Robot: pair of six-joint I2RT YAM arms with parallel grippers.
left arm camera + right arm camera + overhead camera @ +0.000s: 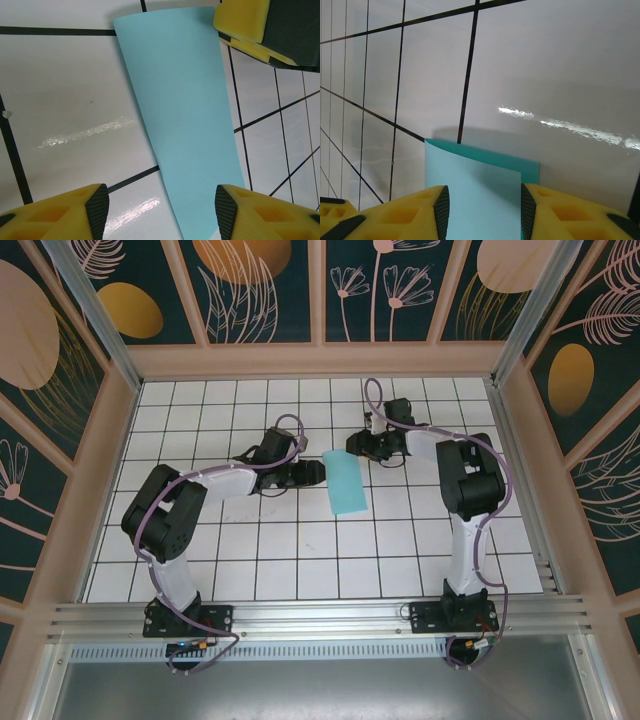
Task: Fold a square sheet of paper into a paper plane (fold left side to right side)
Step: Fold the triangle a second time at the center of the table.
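One sheet of turquoise paper (346, 485), doubled over into a narrow strip, lies flat on the white gridded table (300, 560) between two robot arms, a little right of the middle. Two layers show at its far end, where a darker lower edge peeks out beyond the paler top flap (470, 200). The left arm (180, 510) reaches in from the left, and its gripper (320, 473) sits at the strip's left long edge. Seen from that wrist, the gripper (162, 212) stands wide, with its two yellow fingers well apart on either side of the paper (185, 115). The right arm (465, 480) bends back over the far end of the strip, its gripper (352, 446) low above the paper's far corner. From its own wrist, the right gripper (482, 210) is parted more narrowly, the top flap running between the two pads with a clear gap on view. Whether either gripper presses on the sheet cannot be told. One yellow finger (245, 20) of the right gripper hangs over the strip's far corner in the left wrist view.
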